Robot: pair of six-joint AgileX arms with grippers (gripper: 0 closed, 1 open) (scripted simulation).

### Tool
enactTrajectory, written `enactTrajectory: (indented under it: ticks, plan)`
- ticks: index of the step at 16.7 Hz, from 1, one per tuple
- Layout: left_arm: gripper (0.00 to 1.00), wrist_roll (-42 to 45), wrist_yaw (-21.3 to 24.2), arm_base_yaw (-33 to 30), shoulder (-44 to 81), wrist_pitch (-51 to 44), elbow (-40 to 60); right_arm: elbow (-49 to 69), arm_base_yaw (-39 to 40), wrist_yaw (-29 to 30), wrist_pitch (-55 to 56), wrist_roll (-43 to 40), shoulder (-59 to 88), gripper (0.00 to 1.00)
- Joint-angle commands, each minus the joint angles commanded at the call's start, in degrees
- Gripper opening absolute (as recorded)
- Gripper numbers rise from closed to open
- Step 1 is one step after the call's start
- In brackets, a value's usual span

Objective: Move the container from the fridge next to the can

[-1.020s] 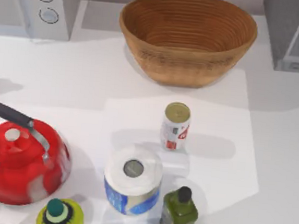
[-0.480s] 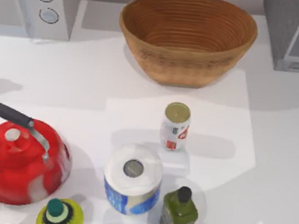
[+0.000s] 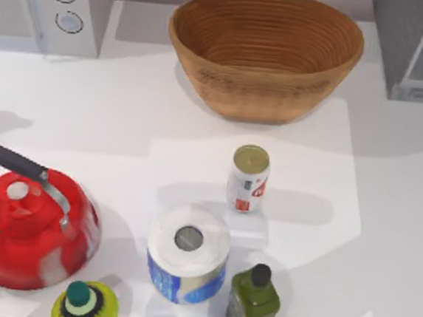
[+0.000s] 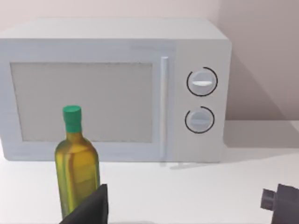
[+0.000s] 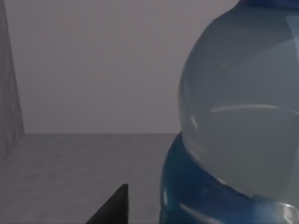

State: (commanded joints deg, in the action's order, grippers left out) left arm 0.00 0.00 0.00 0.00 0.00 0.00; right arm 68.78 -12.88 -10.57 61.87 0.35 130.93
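My right wrist camera sits close against the container [image 5: 233, 121], clear above a blue band, inside the grey-walled fridge [image 3: 417, 47] at the tabletop's far right corner. The can [image 3: 248, 178] (white label, red marks, unreadable) stands mid-table. Whether my right jaws grip, I cannot tell.

White table [image 3: 90, 111] — everything stands directly on it. Back edge: grey microwave with two round knobs [image 3: 43, 3] at the left corner, woven basket [image 3: 265, 52] at centre, grey fridge [image 3: 417, 47] at the right corner. Mid-table: the can [image 3: 248, 178], upright, gold top, apart from the rest. Front row, left to right — red kettle [image 3: 35, 228], yellow-green bottle with a green cap [image 3: 86, 307], paper roll in blue wrapper [image 3: 187, 254], dark-green black-capped bottle [image 3: 254, 301] just beside the roll.
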Motion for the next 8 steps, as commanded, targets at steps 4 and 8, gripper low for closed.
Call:
enactTrajectory:
  ticks: [4, 8]
  plan:
    - [1.00, 0.0, 0.0, 0.0, 0.0, 0.0, 0.0, 0.0, 0.0, 0.0, 0.0, 0.0, 0.0, 0.40]
    - [1.00, 0.0, 0.0, 0.0, 0.0, 0.0, 0.0, 0.0, 0.0, 0.0, 0.0, 0.0, 0.0, 0.10]
